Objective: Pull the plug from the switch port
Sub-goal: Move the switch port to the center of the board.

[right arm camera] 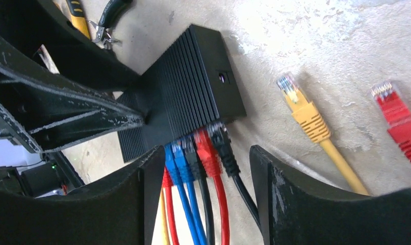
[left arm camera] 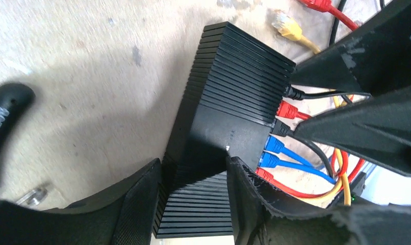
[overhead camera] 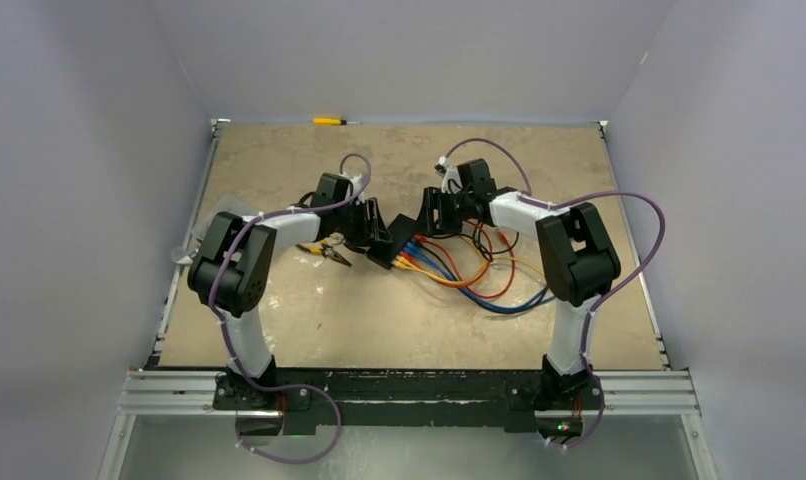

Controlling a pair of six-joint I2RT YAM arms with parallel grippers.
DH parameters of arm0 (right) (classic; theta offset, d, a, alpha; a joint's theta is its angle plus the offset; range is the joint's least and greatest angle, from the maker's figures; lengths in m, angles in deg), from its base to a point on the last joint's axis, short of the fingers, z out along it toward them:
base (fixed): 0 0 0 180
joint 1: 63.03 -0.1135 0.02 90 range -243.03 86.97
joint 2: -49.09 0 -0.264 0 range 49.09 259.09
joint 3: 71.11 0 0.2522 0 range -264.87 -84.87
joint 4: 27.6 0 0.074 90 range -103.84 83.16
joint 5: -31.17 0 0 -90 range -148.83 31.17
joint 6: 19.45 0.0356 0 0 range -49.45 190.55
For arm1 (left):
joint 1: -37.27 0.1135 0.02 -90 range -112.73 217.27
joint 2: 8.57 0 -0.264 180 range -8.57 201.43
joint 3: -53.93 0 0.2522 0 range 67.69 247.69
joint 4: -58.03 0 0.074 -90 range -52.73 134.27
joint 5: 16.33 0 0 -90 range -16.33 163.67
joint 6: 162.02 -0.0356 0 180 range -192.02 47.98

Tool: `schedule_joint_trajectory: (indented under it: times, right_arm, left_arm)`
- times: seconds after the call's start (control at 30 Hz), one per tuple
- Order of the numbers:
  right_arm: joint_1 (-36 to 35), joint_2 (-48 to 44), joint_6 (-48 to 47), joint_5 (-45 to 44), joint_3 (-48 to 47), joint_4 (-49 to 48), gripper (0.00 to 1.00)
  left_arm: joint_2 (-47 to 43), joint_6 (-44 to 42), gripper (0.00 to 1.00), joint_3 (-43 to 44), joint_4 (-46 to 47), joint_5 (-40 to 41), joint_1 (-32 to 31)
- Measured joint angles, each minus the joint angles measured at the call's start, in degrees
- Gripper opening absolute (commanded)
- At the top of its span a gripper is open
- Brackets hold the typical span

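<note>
So the switch [left arm camera: 229,87] lies flat on the surface [right arm camera: 320,41], left gripper [left arm camera: 193,163] partly open over its body, right gripper [right arm camera: 207,150] spread open around the row of plugs [right arm camera: 203,148] stuck in its port face.

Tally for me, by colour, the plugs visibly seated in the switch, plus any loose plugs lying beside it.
Seated in the switch:
black plugs: 2
red plugs: 2
blue plugs: 2
yellow plugs: 1
loose yellow plug: 1
loose red plug: 1
Total: 9. Others may be hidden.
</note>
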Motion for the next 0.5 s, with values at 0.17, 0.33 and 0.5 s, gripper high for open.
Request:
schedule_joint_trajectory:
  times: [0.17, 0.33, 0.5]
  right_arm:
    - [0.0, 0.6, -0.2, 1.9, -0.2, -0.1, 0.50]
    - [0.0, 0.6, -0.3, 4.1, 0.2, -0.3, 0.47]
    - [-0.3, 0.6, -0.5, 6.5, 2.4, -1.3, 0.47]
  left_arm:
    - [-3.7, 1.6, 0.39, -3.6, 0.5, 0.0, -1.5]
    - [-8.0, 3.5, 0.36, -7.3, 0.8, 0.3, -3.3]
    - [-12.7, 5.6, 0.37, -11.6, 2.5, 0.0, -4.6]
